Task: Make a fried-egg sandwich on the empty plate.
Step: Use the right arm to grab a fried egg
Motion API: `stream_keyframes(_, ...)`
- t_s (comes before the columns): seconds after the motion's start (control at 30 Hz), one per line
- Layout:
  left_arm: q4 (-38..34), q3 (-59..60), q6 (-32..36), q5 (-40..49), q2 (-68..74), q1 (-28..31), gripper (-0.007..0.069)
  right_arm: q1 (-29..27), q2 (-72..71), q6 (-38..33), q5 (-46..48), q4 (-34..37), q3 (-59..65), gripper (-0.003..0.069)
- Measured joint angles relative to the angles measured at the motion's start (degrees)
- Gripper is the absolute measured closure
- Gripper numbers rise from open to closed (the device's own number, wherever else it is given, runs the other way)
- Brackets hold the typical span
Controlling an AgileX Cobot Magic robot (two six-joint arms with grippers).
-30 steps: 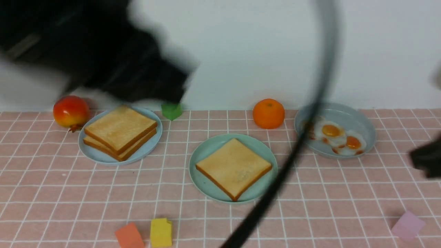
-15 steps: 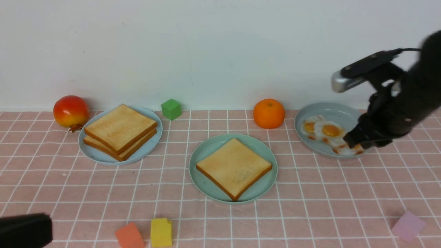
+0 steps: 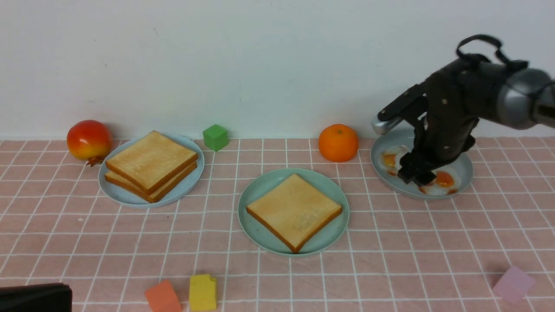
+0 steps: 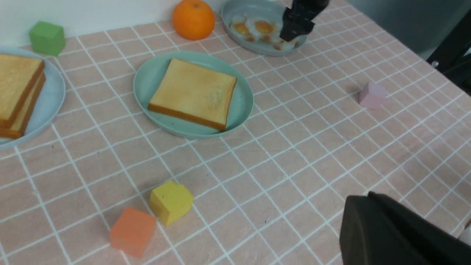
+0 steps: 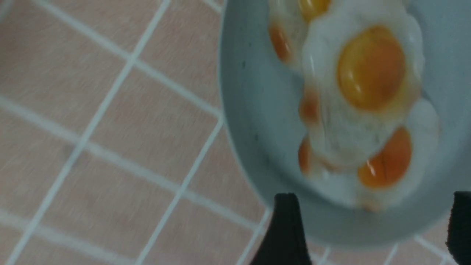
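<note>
One toast slice lies flat on the mint-green plate in the middle of the table. Two more slices are stacked on a pale blue plate at the left. Several fried eggs overlap in the grey-blue plate at the right. My right gripper hangs just above those eggs, and it stands open over the plate's rim with nothing between its fingers. My left gripper is shut and empty, high over the near left corner.
A red fruit sits by the wall at the far left. An orange stands between the mint plate and the egg plate. Cubes lie about: green, yellow, orange, pink.
My left arm has pulled back from above the toast stack to the near left corner. My right arm has come in over the egg plate, and its jaws have opened.
</note>
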Motion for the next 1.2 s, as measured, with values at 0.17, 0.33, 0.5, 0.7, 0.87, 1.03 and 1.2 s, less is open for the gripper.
stream_keyframes(0.17, 0.00, 0.00, 0.00, 0.37, 0.00, 0.00, 0.0638, 0.00, 3.80, 0.00, -3.17, -2.72, -1.01, 0.0103)
stream_keyframes(0.33, 0.00, 0.00, 0.00, 0.37, 0.00, 0.00, 0.0638, 0.00, 6.09, 0.00, -4.71, -4.51, -1.11, 0.0109)
stream_keyframes(0.5, 0.00, 0.00, 0.00, 0.37, 0.00, 0.00, 0.0638, 0.07, 6.86, 0.00, -5.11, -6.04, -1.66, 0.0116)
stream_keyframes(0.7, 0.00, 0.00, 0.00, 0.37, 0.00, 0.00, 0.0638, 0.07, 7.09, 0.00, -6.14, -6.39, -1.66, 0.0221)
stream_keyframes(0.87, 0.00, 0.00, 0.00, 0.37, 0.00, 0.00, 0.0638, 0.07, 7.21, -0.12, -6.50, -6.45, -1.66, 0.0382)
stream_keyframes(1.03, 0.00, 0.00, 0.00, 0.37, 0.00, 0.00, 0.0638, 0.27, 7.14, -0.25, -7.43, -7.08, -1.75, 0.0506)
stream_keyframes(1.2, 0.00, 0.00, 0.00, 0.37, 0.00, 0.00, 0.0638, 0.31, 6.75, -0.25, -6.78, -7.34, -1.75, 0.0510)
